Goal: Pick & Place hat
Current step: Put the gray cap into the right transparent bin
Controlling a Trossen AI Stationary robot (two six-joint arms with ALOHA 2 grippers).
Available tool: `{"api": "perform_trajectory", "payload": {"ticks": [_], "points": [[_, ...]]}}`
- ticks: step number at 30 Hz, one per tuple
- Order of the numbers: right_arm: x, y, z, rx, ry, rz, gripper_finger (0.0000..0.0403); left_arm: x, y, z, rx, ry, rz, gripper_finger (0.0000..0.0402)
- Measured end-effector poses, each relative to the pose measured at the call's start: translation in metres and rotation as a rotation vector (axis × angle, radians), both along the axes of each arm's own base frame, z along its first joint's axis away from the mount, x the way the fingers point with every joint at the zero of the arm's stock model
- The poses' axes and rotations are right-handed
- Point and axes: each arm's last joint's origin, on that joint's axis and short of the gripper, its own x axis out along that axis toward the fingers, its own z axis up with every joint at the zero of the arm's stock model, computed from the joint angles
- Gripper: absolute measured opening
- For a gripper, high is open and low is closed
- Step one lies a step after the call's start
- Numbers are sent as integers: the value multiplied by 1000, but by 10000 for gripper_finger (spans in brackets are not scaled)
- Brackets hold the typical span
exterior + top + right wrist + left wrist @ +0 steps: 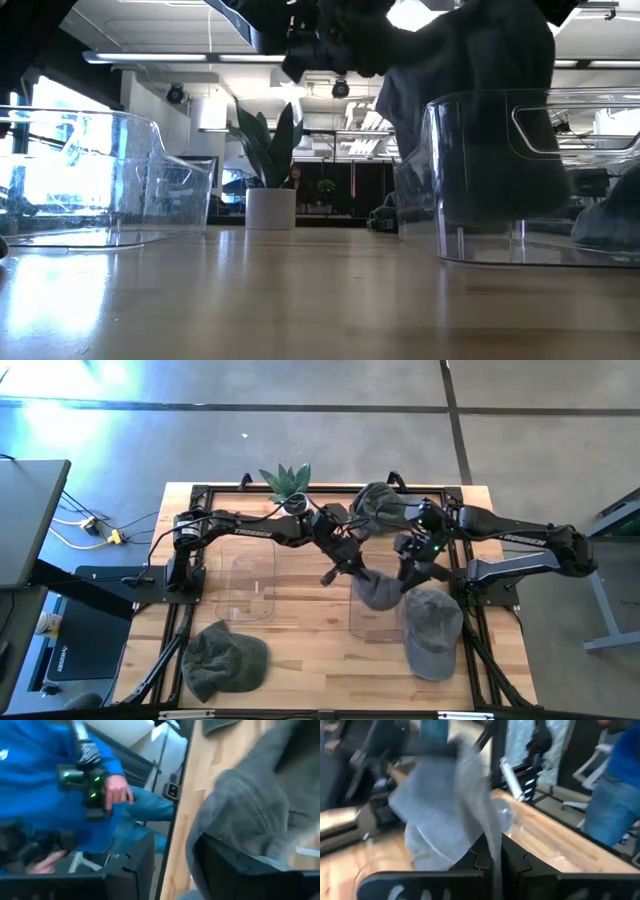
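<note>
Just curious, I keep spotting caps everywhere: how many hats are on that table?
4: green hat front-left; grey hat front-right; held hat over the right clear bin; dark hat at the back. Others may be hidden.

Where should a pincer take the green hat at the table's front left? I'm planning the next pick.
Probably the crown of the green hat, from straight above: it lies slumped and flat on the table, with loose folds to pinch and open space around it.

Two clear bins on the tabletop (300,650), left bin (247,582) at nine o'clock of right bin (380,622), plant (287,482) at twelve, hats at seven (224,658), five (433,630), one (385,506), a fourth hat (378,590) over the right bin
</note>
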Motion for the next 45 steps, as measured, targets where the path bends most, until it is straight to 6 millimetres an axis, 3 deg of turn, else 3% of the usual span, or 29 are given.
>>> {"api": "perform_trajectory", "payload": {"ticks": [7,14,18,25,31,36,43,45], "points": [[3,-6,-1,-126,2,-105,177,0,-1,1,-27,9,-18,2],[10,-4,-5,-286,-68,-71,233,0,0,1,-25,11,-3,2],[17,-3,-7,-272,-95,-49,196,0,0,0,-24,17,21,2],[20,-2,-6,-163,-121,18,18,1,5,0,-121,107,112,25],[13,-1,1,-107,-198,89,26,-6,15,7,-176,123,38,110],[13,-6,-5,-307,-213,56,6,-13,25,13,-223,154,7,172],[12,-17,-10,-524,-219,16,26,-32,44,24,-229,300,117,193],[10,-20,-11,-552,-217,14,25,-33,47,35,-195,265,133,193]]}}
